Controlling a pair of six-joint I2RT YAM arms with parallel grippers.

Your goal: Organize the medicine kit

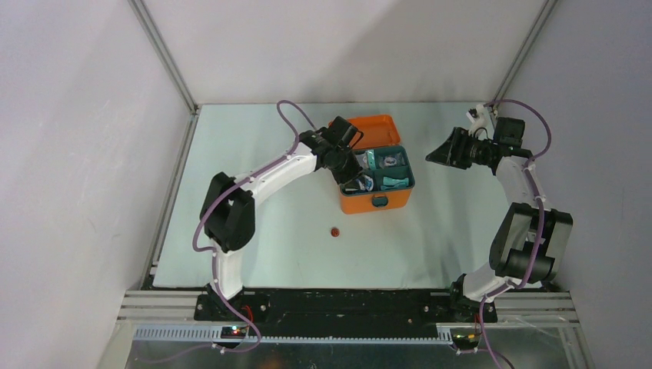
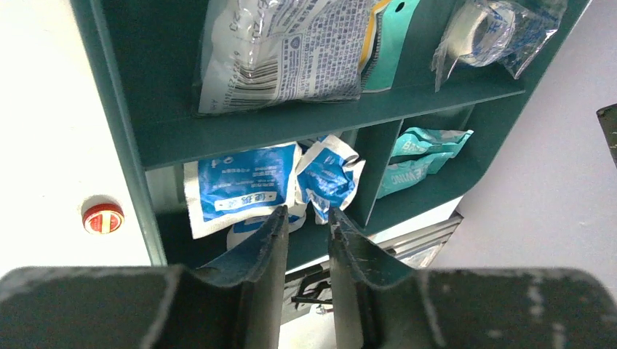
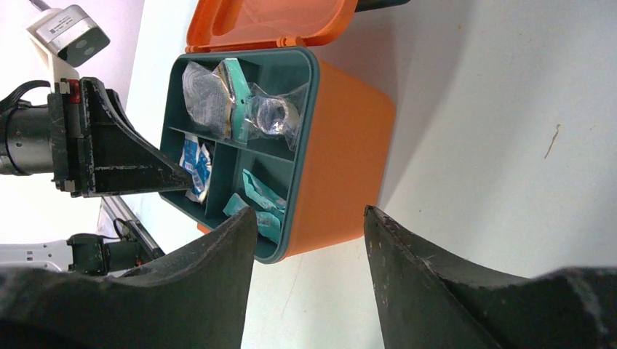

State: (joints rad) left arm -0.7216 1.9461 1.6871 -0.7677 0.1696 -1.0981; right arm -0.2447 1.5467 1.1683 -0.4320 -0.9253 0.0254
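Kit (image 1: 375, 201) sits mid-table, slightly far of centre, lid (image 1: 373, 127) open toward far side. Teal tray (image 3: 302, 109) inside holds packets (image 2: 240, 185) in compartments. Left gripper (image 2: 305, 218) over tray's near-left compartment, fingers slightly parted, nothing between them. Right gripper (image 3: 309, 218) hovers right of kit, well apart, fingers spread, empty. Small red item (image 1: 335, 231) on table near kit.

left claw (image 2: 305, 222) crowding packet-filled tray (image 2: 291, 116), right of medicine kit (image 1: 377, 201) unobstructed
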